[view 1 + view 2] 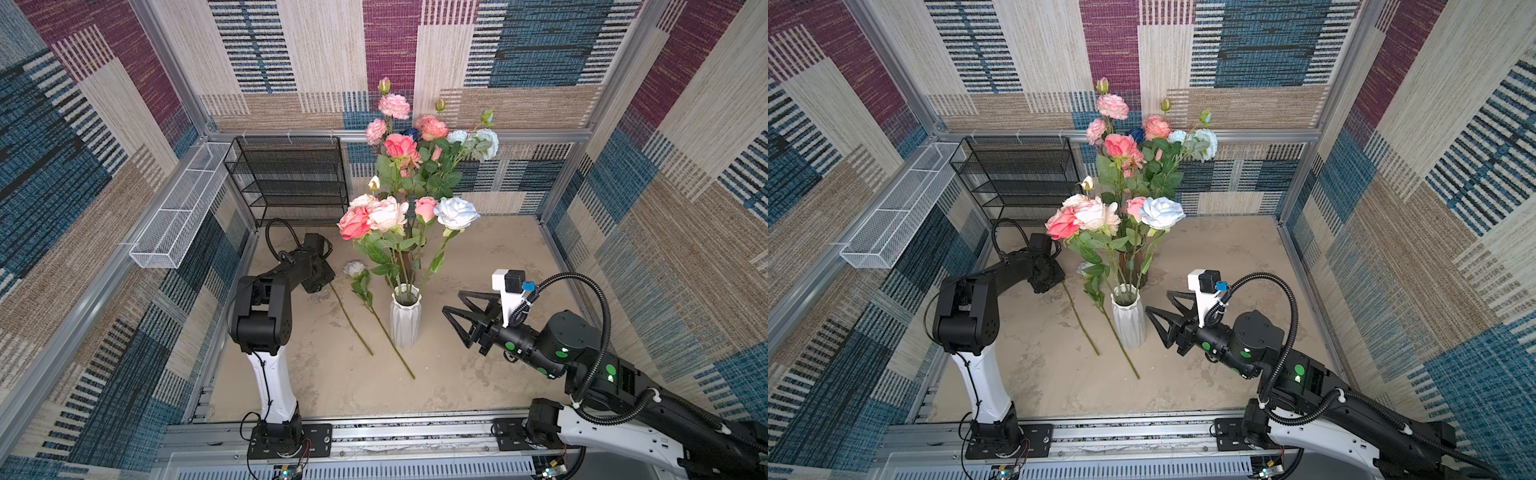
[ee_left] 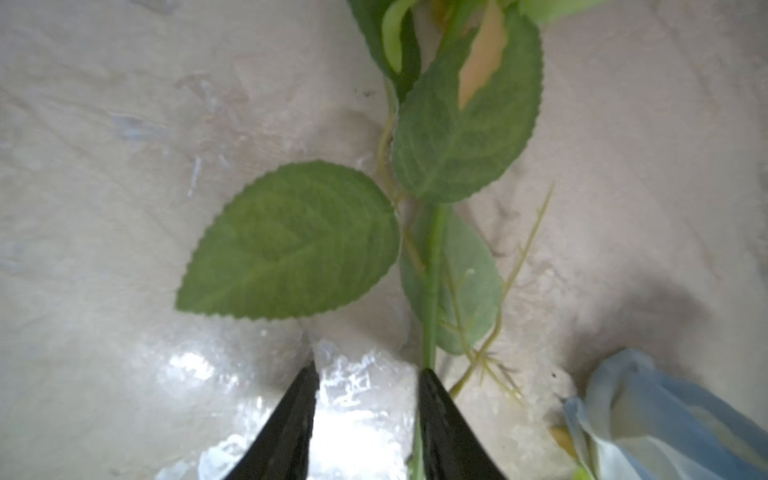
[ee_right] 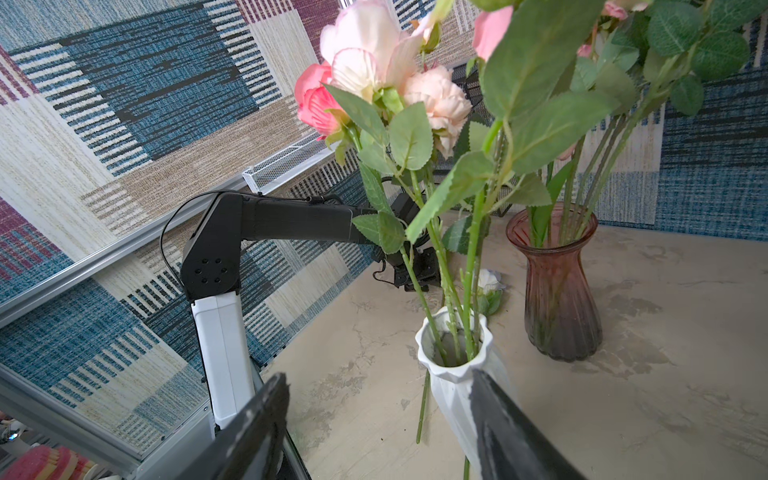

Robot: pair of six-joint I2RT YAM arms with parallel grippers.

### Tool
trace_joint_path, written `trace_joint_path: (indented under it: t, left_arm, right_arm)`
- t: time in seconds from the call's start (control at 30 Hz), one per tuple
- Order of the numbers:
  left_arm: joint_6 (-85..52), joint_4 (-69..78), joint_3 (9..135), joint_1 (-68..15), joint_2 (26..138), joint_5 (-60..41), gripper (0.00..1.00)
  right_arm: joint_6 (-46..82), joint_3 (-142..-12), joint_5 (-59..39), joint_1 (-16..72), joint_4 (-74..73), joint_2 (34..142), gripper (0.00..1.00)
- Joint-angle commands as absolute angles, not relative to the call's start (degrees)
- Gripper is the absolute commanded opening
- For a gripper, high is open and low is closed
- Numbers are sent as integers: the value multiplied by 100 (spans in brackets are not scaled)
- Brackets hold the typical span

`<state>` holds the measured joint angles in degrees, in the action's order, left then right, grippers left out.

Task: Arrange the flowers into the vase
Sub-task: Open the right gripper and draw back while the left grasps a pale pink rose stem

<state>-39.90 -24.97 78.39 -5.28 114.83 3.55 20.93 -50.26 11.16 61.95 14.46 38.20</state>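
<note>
Patterned fabric walls (image 1: 324,50) in blue, maroon and beige close in a beige marbled worktop (image 1: 478,374). Two arms rise from its near edge. Toward the right edge, the right claw (image 1: 452,301) hangs with jaws spread wide, holding nothing. It is just beside the white vase (image 1: 405,320) but apart from it.

Two loose flowers lie flat left of that vase, slanting toward the near edge. One is a pale rose (image 1: 354,269); the other is a long stem (image 1: 353,324) whose upper end runs under the left claw (image 2: 370,370). In the left wrist view that claw's jaws are parted low over the worktop. The long stem lies between them against one finger (image 2: 440,415), not pinched.

The white vase, mid-worktop, holds a low cluster (image 1: 386,214) of five blooms: coral, cream, peach, pink and white. Behind it, one brown glass vase (image 3: 557,286) carries a taller bunch (image 1: 401,147) of seven blooms, one of them dark blue, plus three buds.

At the far-left corner stands one black mesh rack (image 1: 286,178). One white mesh basket (image 1: 178,216) hangs along the left wall.
</note>
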Motion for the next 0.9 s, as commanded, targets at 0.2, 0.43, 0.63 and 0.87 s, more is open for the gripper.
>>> trace_joint_path:
  t: [0.2,0.43,0.63,0.87]
  left_arm:
    - [-4017,-2061,7614,-712,11171,420,49]
    - [-3759,-3205,8536,-773,11866,777,45]
    - [-3713,-3435,8659,-782,12108,806,28]
    - [-3643,-3432,8406,-782,11858,1052,0]
  right_arm:
    - [2101,-4999,1246,6200,1433,3890,71]
    - [2092,-5038,1282,6203,1489,3851,71]
    - [2110,-5052,1357,6198,1528,3751,72]
    - [2094,-5097,1392,6198,1576,3731,72]
